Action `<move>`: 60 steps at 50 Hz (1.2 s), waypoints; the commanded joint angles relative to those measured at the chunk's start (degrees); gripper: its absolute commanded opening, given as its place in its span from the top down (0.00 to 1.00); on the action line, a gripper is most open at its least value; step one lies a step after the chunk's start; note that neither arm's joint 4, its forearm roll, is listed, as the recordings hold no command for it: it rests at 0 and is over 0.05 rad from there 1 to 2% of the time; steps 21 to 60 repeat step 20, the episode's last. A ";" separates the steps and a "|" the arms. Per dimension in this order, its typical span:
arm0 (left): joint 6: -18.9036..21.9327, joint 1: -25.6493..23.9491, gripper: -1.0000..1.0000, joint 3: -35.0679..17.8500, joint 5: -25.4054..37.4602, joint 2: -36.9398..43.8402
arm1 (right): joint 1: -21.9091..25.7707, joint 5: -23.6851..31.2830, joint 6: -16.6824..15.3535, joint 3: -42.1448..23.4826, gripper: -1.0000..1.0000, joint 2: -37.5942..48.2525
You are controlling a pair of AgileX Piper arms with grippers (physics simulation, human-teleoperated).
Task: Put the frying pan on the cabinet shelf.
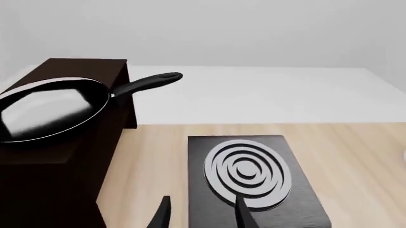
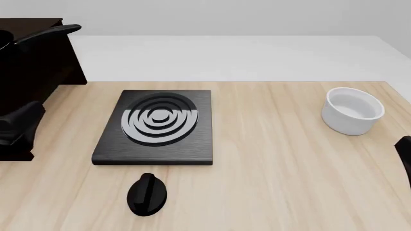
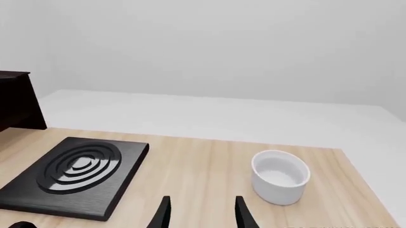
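The frying pan [image 1: 54, 109], glossy black with a pale rim, rests on a flat board of the dark brown cabinet [image 1: 76, 156]. Its long handle [image 1: 146, 83] sticks out past the cabinet's side. In the front view only the handle [image 2: 51, 31] and a sliver of the pan show at the far left, on the cabinet [image 2: 38, 72]. My left gripper [image 1: 203, 216] is open and empty, back from the pan, low over the table by the stove plate. My right gripper [image 3: 203, 213] is open and empty, over the table near the white bowl.
A flat black stove plate [image 2: 157, 126] with grey rings lies mid-table. A black knob [image 2: 146, 193] sits in front of it. A white bowl [image 2: 353, 110] stands at the right. My left arm [image 2: 16, 126] is by the cabinet's front, and my right arm [image 2: 405, 154] is at the right edge.
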 commanded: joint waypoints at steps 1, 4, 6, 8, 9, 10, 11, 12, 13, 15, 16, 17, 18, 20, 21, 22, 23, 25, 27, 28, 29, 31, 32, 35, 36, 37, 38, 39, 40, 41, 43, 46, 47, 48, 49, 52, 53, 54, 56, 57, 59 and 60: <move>0.32 0.32 0.00 4.43 7.09 -12.34 | -0.16 0.02 0.18 0.18 0.00 0.10; 0.10 -0.06 0.00 4.82 10.58 -16.30 | -0.22 -0.14 0.60 0.35 0.00 0.00; 0.03 0.13 0.00 4.69 11.38 -17.39 | -0.28 -0.17 0.68 0.44 0.00 -0.10; -0.63 -0.23 0.00 4.19 12.96 -18.53 | -0.33 -0.29 0.67 0.70 0.00 -0.18; -0.67 -0.21 0.00 3.63 14.41 -19.54 | -0.32 -0.29 0.64 0.69 0.00 -0.13; -0.54 -0.33 0.00 3.47 15.08 -20.01 | -0.31 -0.30 0.63 0.69 0.00 -0.10; -0.49 -0.52 0.00 3.17 16.07 -20.73 | -0.31 -0.30 0.63 0.67 0.00 -0.07; -0.46 -0.51 0.00 2.91 16.93 -21.33 | -0.29 -0.31 0.61 0.69 0.00 -0.06; -0.43 -0.61 0.00 2.71 18.05 -22.20 | -0.31 -0.21 0.68 0.59 0.00 -0.07; -0.28 -0.75 0.00 2.71 19.49 -23.47 | -0.41 0.02 1.07 0.42 0.00 -0.14; -0.13 -0.77 0.00 2.87 20.29 -24.12 | -0.48 0.02 1.14 0.44 0.00 -0.18; -0.20 -0.80 0.00 2.94 20.95 -24.74 | -0.51 0.02 1.21 0.47 0.00 -0.18; -0.67 -0.74 0.00 2.87 21.39 -25.11 | -0.51 0.02 1.19 0.47 0.00 -0.20; -0.38 -0.27 0.00 3.19 21.37 -25.24 | -0.49 0.07 1.07 0.43 0.00 -0.20; -0.38 -0.27 0.00 3.19 21.37 -25.24 | -0.49 0.07 1.07 0.43 0.00 -0.20; -0.38 -0.27 0.00 3.19 21.37 -25.24 | -0.49 0.07 1.07 0.43 0.00 -0.20; -0.38 -0.27 0.00 3.19 21.37 -25.24 | -0.49 0.07 1.07 0.43 0.00 -0.20; -0.38 -0.27 0.00 3.19 21.37 -25.24 | -0.49 0.07 1.07 0.43 0.00 -0.20; -0.38 -0.27 0.00 3.19 21.37 -25.24 | -0.49 0.07 1.07 0.43 0.00 -0.20; -0.38 -0.27 0.00 3.19 21.37 -25.24 | -0.49 0.07 1.07 0.43 0.00 -0.20; -0.38 -0.27 0.00 3.19 21.37 -25.24 | -0.49 0.07 1.07 0.43 0.00 -0.20; -0.38 -0.27 0.00 3.19 21.37 -25.24 | -0.49 0.07 1.07 0.43 0.00 -0.20; -0.38 -0.27 0.00 3.19 21.37 -25.24 | -0.49 0.07 1.07 0.43 0.00 -0.20; -0.38 -0.27 0.00 3.19 21.37 -25.24 | -0.49 0.07 1.07 0.43 0.00 -0.20; -0.38 -0.27 0.00 3.19 21.37 -25.24 | -0.49 0.07 1.07 0.43 0.00 -0.20; -0.38 -0.27 0.00 3.19 21.37 -25.24 | -0.49 0.07 1.07 0.43 0.00 -0.20; -0.38 -0.27 0.00 3.19 21.37 -25.24 | -0.49 0.07 1.07 0.43 0.00 -0.20; -0.38 -0.27 0.00 3.19 21.37 -25.24 | -0.49 0.07 1.07 0.43 0.00 -0.20; -0.38 -0.27 0.00 3.19 21.37 -25.24 | -0.49 0.07 1.07 0.43 0.00 -0.20; -0.38 -0.27 0.00 3.19 21.37 -25.24 | -0.49 0.07 1.07 0.43 0.00 -0.20; -0.38 -0.27 0.00 3.19 21.37 -25.24 | -0.49 0.07 1.07 0.43 0.00 -0.20; -0.38 -0.27 0.00 3.19 21.37 -25.24 | -0.49 0.07 1.07 0.43 0.00 -0.20; -0.38 -0.27 0.00 3.19 21.37 -25.24 | -0.49 0.07 1.07 0.43 0.00 -0.20; -0.38 -0.27 0.00 3.19 21.37 -25.24 | -0.49 0.07 1.07 0.43 0.00 -0.20; -0.38 -0.27 0.00 3.19 21.37 -25.24 | -0.49 0.07 1.07 0.43 0.00 -0.20; -0.38 -0.27 0.00 3.19 21.37 -25.24 | -0.49 0.07 1.07 0.43 0.00 -0.20; -0.38 -0.27 0.00 3.19 21.37 -25.24 | -0.49 0.07 1.07 0.43 0.00 -0.20; -0.38 -0.27 0.00 3.19 21.37 -25.24 | -0.49 0.07 1.07 0.43 0.00 -0.20; -0.38 -0.27 0.00 3.19 21.37 -25.24 | -0.49 0.07 1.07 0.43 0.00 -0.20; -0.38 -0.27 0.00 3.19 21.37 -25.24 | -0.49 0.07 1.07 0.43 0.00 -0.20; -0.38 -0.27 0.00 3.19 21.37 -25.24 | -0.49 0.07 1.07 0.43 0.00 -0.20; -0.38 -0.27 0.00 3.19 21.37 -25.24 | -0.49 0.07 1.07 0.43 0.00 -0.20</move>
